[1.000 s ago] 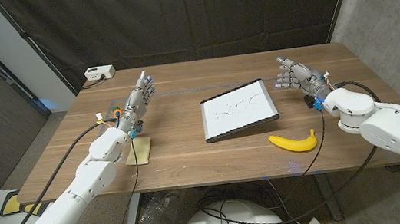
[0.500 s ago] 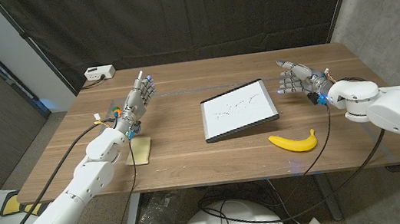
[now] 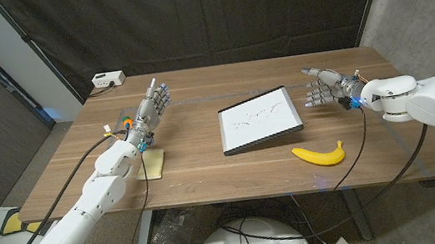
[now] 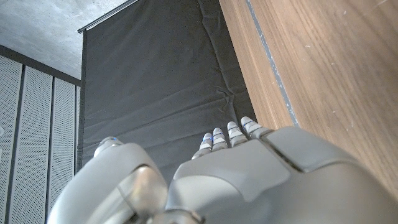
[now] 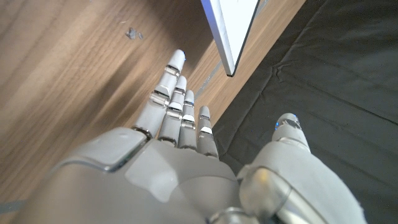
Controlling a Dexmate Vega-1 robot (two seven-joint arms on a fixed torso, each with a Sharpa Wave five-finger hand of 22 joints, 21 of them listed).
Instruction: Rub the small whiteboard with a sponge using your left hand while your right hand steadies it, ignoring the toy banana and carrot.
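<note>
Whiteboard: the small whiteboard [image 3: 259, 120] is seen lying on the wooden tabletop [image 3: 207, 170] near its middle, with faint marks on its white face; a corner of it [image 5: 231, 28] is also seen in the right wrist view.
Sponge: a pale yellow sponge [image 3: 151, 165] is seen lying on the tabletop to the left of the whiteboard, well apart from it and partly covered by the left forearm.
Left hand: the left hand [image 3: 151, 108] is seen above the tabletop beyond the sponge, its fingers [image 4: 227, 137] stretched out, close together, and nothing held.
Right hand: the right hand [image 3: 320, 86] is seen just right of the whiteboard and apart from it, its fingers [image 5: 176, 102] straight and slightly spread, with nothing held.
Toy banana: a yellow toy banana [image 3: 320, 154] is seen near the front edge of the tabletop, beside the whiteboard's near right corner and not touching it.
Other things: a small white box [image 3: 107, 79] is seen at the far left corner of the tabletop; something small and orange [image 3: 126, 120] is seen beside the left wrist, too hidden to be named.
Containers: which things might hold others cannot be told.
</note>
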